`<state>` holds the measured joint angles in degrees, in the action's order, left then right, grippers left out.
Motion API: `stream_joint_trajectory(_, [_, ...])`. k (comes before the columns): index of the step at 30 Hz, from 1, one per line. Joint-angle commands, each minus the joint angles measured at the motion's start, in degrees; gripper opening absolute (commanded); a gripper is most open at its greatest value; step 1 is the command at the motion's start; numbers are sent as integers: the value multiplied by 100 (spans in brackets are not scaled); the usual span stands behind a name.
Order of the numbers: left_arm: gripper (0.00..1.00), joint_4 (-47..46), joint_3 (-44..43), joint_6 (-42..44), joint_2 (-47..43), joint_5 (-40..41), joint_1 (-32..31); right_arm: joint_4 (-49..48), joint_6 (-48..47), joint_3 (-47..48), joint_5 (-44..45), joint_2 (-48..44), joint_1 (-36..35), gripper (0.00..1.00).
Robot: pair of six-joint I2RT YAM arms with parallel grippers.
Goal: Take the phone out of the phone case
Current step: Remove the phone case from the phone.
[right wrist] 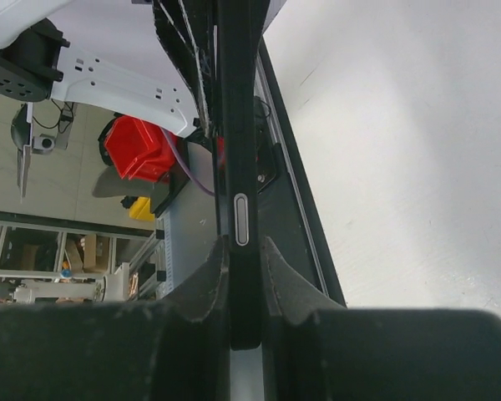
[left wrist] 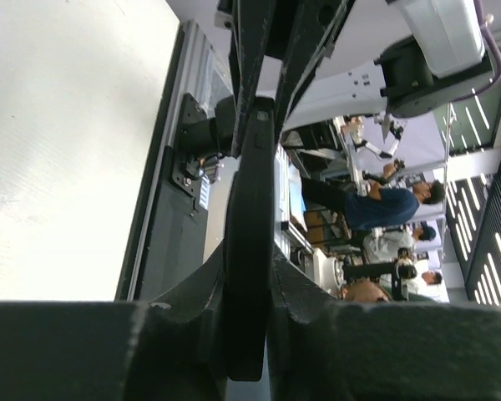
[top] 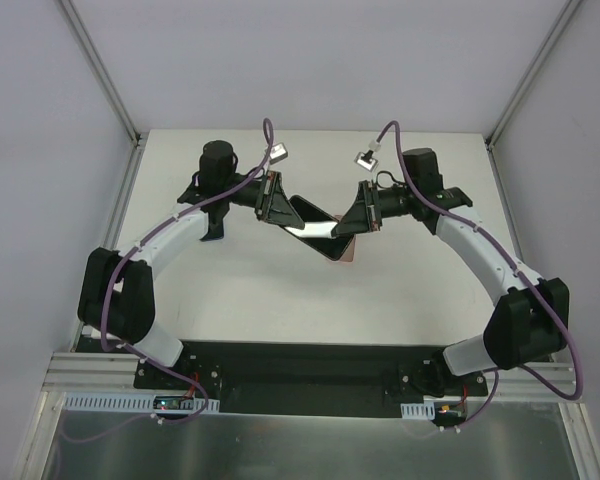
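Pinching from both sides, the right fingers (right wrist: 202, 288) are pressed against the two faces of the phone (right wrist: 238, 167). It shows edge-on in the right wrist view as a thin black bar running straight away from the camera. One long side button (right wrist: 240, 219) with a pale outline sits on that edge just beyond the fingertips. The left fingers (left wrist: 204, 292) are likewise closed on a slim black edge, the other end of the same phone (left wrist: 249, 242), with no gap on either side.

From above, the single phone (top: 315, 225) spans the space between the two arms. Its long axis lies on a diagonal from far-left to near-right, and its glossy face is turned up and catches a bright reflection. One phone case (top: 349, 253) shows only as a salmon-pink strip under the phone's near-right end, just below the right fingers. Whether that corner touches the white worktop (top: 240, 290) I cannot tell.

Beyond the rig, the right wrist view shows one red bin (right wrist: 142, 150). The left wrist view shows a person in a dark shirt (left wrist: 376, 205) among a few others.
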<state>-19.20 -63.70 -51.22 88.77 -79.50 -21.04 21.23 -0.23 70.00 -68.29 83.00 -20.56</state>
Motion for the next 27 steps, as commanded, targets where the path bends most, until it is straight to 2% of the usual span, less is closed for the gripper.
stream_joint_trajectory(1, [31, 74, -327, -125, -194, 251, -59, -1379, 1045, -275, 869, -214, -10, 1])
stream_joint_trajectory(2, [44, 74, -327, -125, -202, 321, -58, -1785, 1356, -641, 957, -371, -1, 1])
stream_joint_trajectory(3, [68, 74, -327, -142, -237, 461, -50, -2277, 1750, -828, 1132, -459, -1, 2])
stream_joint_trajectory(4, [77, 74, -327, -151, -264, 532, -50, -3065, 2303, -1004, 1256, -547, -10, 1])
stream_joint_trajectory(7, [94, 57, -283, -213, -395, 926, 3, -3948, 2957, -1532, 1932, -873, -19, 1])
stream_joint_trajectory(13, [98, -180, 243, -695, -817, 1797, 249, -5110, 4153, -2366, 3391, -1549, -27, 1])
stream_joint_trajectory(18, [99, -1198, 1077, -1433, -967, 2430, 267, -5979, 4881, -2824, 4269, -1840, -203, 1])
stream_joint_trajectory(22, [99, -2446, 1439, -2389, -678, 2457, 214, -6657, 5347, -2992, 4526, -1691, -422, 2])
stream_joint_trajectory(27, [98, -3369, 1361, -2796, -221, 2642, 100, -7255, 5753, -3036, 4781, -1410, -651, 2])
